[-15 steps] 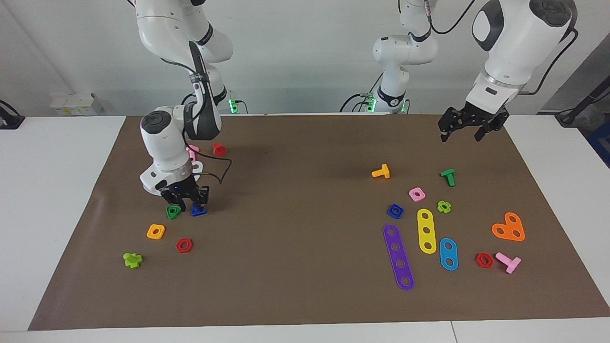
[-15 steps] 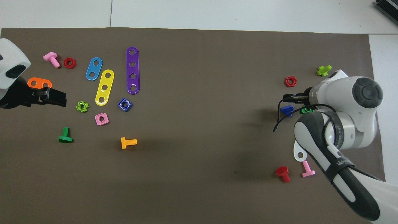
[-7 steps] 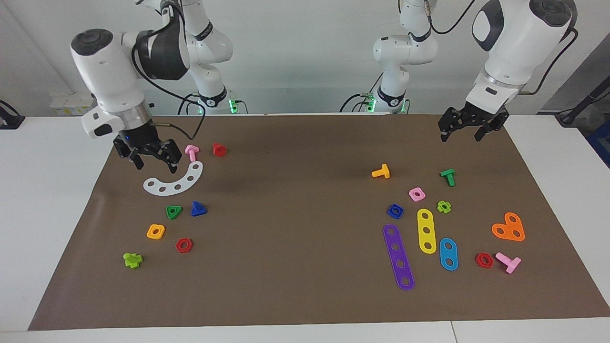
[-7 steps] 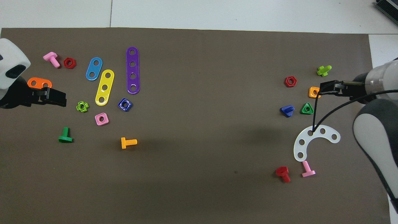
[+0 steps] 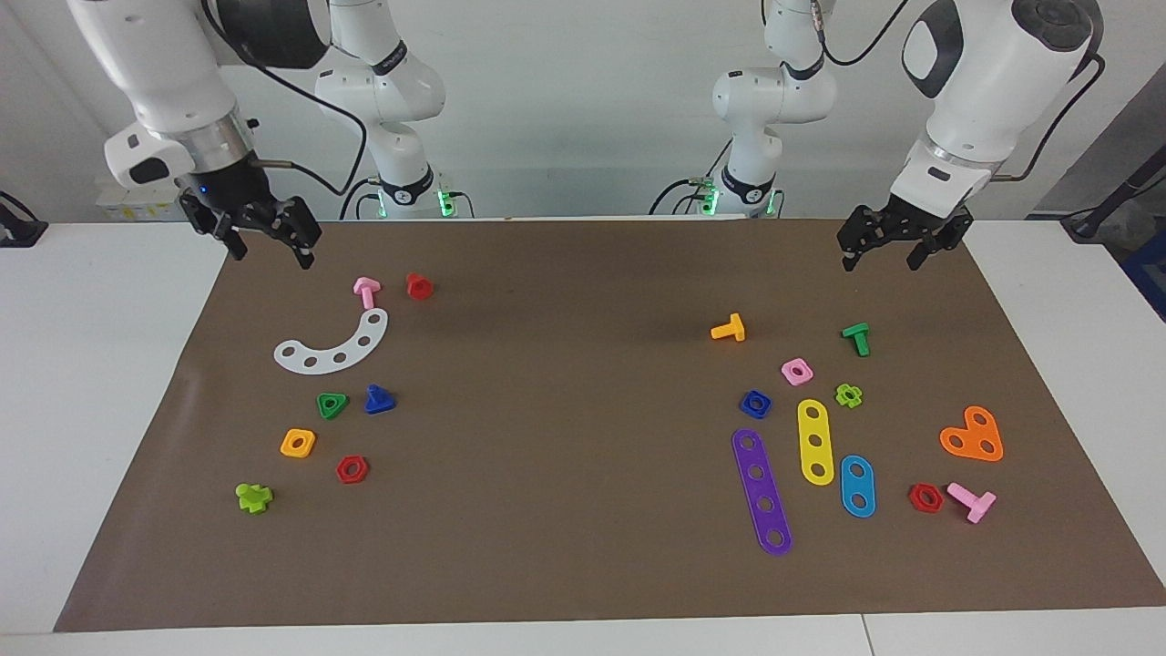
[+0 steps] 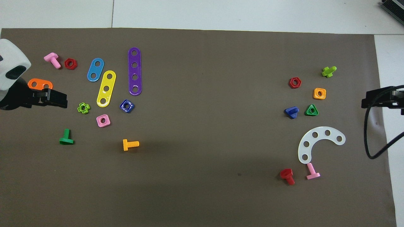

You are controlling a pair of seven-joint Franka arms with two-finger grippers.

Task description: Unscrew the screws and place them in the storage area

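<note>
The dark-blue bolt with a triangular head lies free on the brown mat at the right arm's end, beside a green triangular nut. It also shows in the overhead view. Its dark-blue square nut lies at the left arm's end, next to the purple strip. My right gripper is open and empty, raised over the mat's edge at the right arm's end, well clear of the bolt. My left gripper is open and empty, and waits raised over the mat's corner near the green bolt.
A white curved strip, pink bolt, red bolt, orange nut, red nut and lime bolt lie around the blue bolt. Coloured strips, nuts, bolts and an orange heart plate lie at the left arm's end.
My right gripper has let go of the blue bolt, risen and drawn back to the mat's edge. The bolt stays on the mat. The left arm has not moved.
</note>
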